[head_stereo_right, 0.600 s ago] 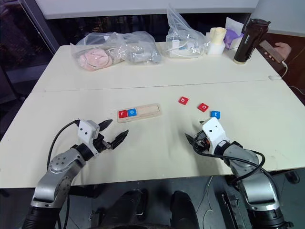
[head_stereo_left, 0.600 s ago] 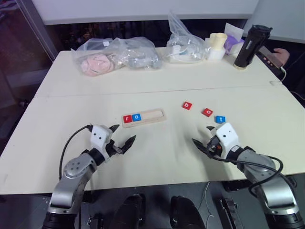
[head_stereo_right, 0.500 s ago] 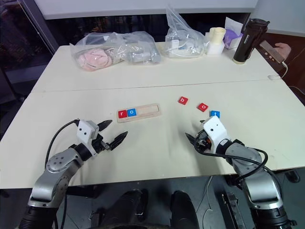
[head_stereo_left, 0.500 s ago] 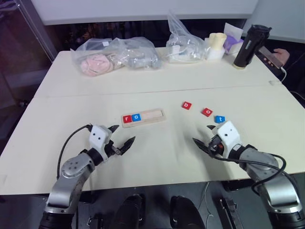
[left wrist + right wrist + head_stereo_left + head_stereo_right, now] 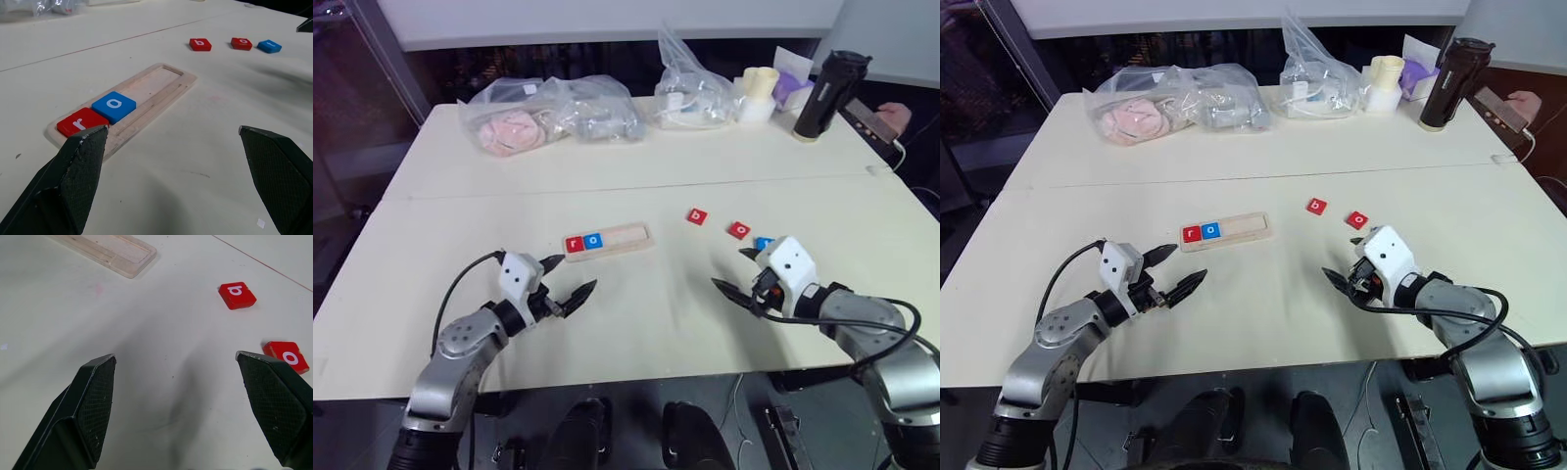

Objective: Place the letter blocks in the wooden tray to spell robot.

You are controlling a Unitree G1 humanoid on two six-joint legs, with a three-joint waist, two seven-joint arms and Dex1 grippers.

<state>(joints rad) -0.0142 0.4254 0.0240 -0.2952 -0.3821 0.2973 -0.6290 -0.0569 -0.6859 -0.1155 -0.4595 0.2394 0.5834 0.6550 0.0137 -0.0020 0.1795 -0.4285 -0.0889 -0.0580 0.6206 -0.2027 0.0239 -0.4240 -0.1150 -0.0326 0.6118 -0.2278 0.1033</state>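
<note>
While pincers gape, tray [image 5: 607,238] holds r, o.

Wooden tray [image 5: 146,98] on the bench [image 5: 205,147] with red r block [image 5: 82,122] and blue o block [image 5: 114,105] seated together at one end, remaining slots bare; beyond, red b block [image 5: 200,44], red o block [image 5: 241,43], blue block [image 5: 269,46] in a row.

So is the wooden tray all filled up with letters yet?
Not yet. The wooden tray holds just the red r and blue o at one end; the rest is bare wood.
</note>
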